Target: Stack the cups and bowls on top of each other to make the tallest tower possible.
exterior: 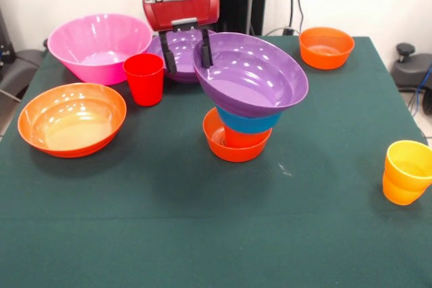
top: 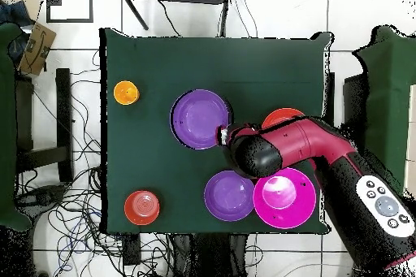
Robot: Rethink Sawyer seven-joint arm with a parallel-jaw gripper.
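The arm (top: 325, 156) reaches over the table (top: 146, 87) to a purple bowl's (top: 200, 118) rim (purple bowl (top: 228, 196) on top of the blue cup)
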